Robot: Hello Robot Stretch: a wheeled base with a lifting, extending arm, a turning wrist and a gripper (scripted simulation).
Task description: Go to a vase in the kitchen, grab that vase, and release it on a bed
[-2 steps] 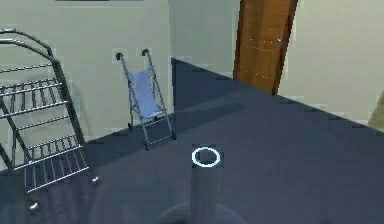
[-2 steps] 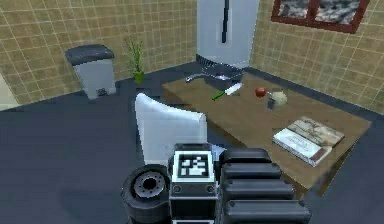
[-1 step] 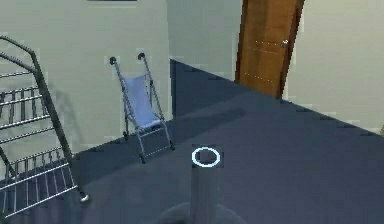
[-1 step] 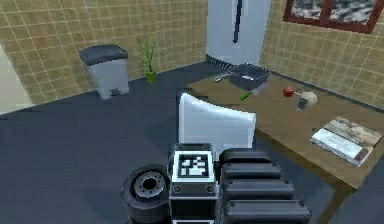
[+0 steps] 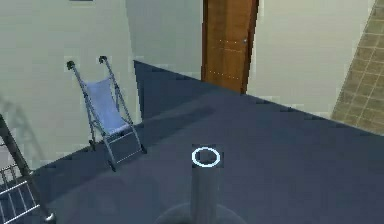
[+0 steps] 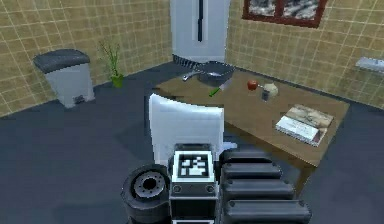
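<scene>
Side-on to the kitchen tabletop point(image 6: 250, 122), with the approach not yet finished.

At the arm side view's bottom edge the end effector point(image 6: 150, 188) shows as a dark body left of the marker. I can't make out its far end, so I cannot tell how open it is or whether it holds anything. A white chair point(image 6: 185, 122) stands just above it, between me and the tabletop. I judge the base should go toward the frame's right so the arm can reach past the chair. Right of centre, a small pale vessel point(image 6: 268, 91) is my best guess for the vase. It stands beside a red blob point(image 6: 251, 87), and I can't tell what is in it. Farther up, a dark pan point(image 6: 212, 72) looks empty. At upper left a lidded bin point(image 6: 65, 75) hides its contents, and a green plant point(image 6: 113, 63) rises from the corner.
</scene>
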